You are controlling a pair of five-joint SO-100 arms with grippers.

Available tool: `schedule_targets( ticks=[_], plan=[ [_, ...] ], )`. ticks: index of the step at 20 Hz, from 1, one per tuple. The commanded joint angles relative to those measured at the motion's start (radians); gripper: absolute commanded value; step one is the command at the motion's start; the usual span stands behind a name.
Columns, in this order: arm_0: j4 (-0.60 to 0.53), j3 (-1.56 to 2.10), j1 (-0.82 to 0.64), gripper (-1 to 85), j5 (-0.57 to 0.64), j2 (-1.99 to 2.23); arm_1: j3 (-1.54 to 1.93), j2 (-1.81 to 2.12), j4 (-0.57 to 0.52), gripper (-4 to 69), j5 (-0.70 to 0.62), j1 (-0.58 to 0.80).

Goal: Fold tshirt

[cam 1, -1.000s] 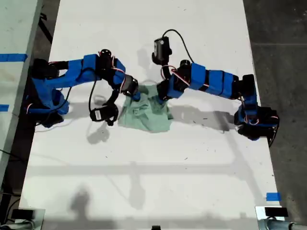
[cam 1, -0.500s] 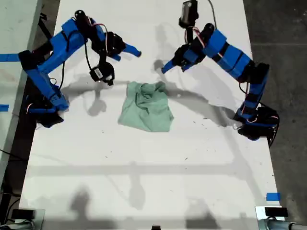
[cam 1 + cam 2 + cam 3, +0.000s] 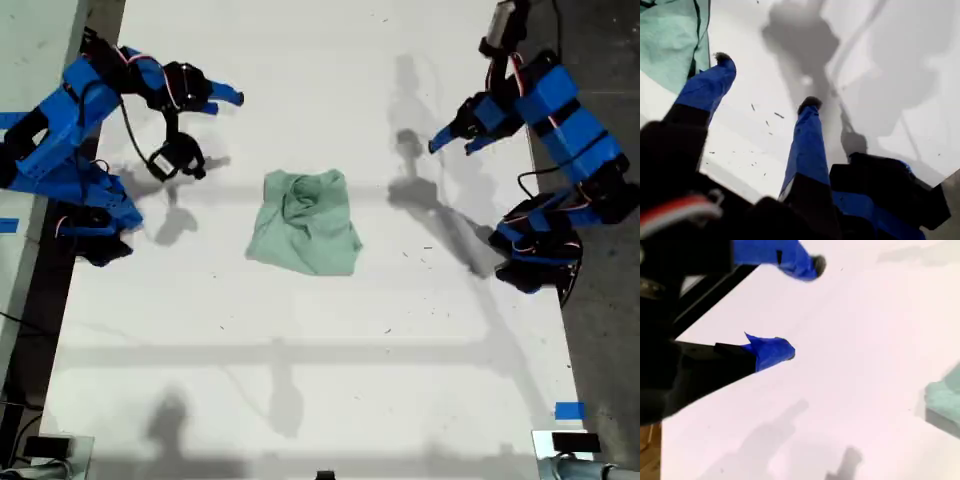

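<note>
The pale mint-green tshirt (image 3: pixel 305 225) lies bunched and partly folded in the middle of the white table (image 3: pixel 320 380), with neither gripper touching it. My first gripper (image 3: pixel 450 147) hovers open, well off to the shirt's side at the exterior view's upper right. Its wrist view shows the gripper (image 3: pixel 766 80) with nothing between the blue fingers and a corner of the tshirt (image 3: pixel 670 45) past one fingertip. My second gripper (image 3: pixel 222 102) is open at the exterior view's upper left. In its own view this gripper (image 3: pixel 804 307) is also bare, and the tshirt (image 3: pixel 945 395) shows only at the edge.
Arm bases stand at the table's edges on the exterior view's left (image 3: pixel 95 215) and right (image 3: pixel 535 260). Blue tape (image 3: pixel 570 410) marks the near right corner in the exterior view. Dark floor (image 3: pixel 590 40) runs along that view's right side.
Both grippers were at the tshirt's top edge a few seconds ago. They have let go, risen and swung outward to opposite sides. The tshirt stays where it was dropped.
</note>
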Motion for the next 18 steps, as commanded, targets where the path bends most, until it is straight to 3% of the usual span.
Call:
schedule_targets(
  ticks=[1, 4, 6, 9, 13, 15, 18],
  plan=[
    [-0.178, 0.293, 0.189, 3.9, -0.114, 0.29, 0.216, 0.264, -0.051, 26.0, 0.215, -0.255],
    [-0.311, 0.64, 0.37, 0.1, -0.314, 0.597, 0.459, 0.486, -0.199, 19.9, 0.48, -0.561],
    [-0.337, 0.818, 0.442, 0.1, -0.42, 0.772, 0.634, 0.632, -0.305, 0.8, 0.601, -0.693],
    [-0.33, 0.94, 0.495, 0.1, -0.474, 0.888, 0.871, 0.842, -0.407, -1.2, 0.657, -0.787],
    [-0.345, 1.147, 0.497, 0.1, -0.506, 1.172, 0.761, 0.522, -0.696, -1.2, 0.522, -0.772],
    [-0.186, 1.209, 0.499, 0.1, -0.551, 1.425, 0.486, 0.164, -0.749, -1.2, 0.428, -0.753],
    [-0.193, 1.207, 0.495, 0.5, -0.545, 1.413, 0.023, -0.278, -0.749, -1.2, 0.285, -0.744]
  ],
)
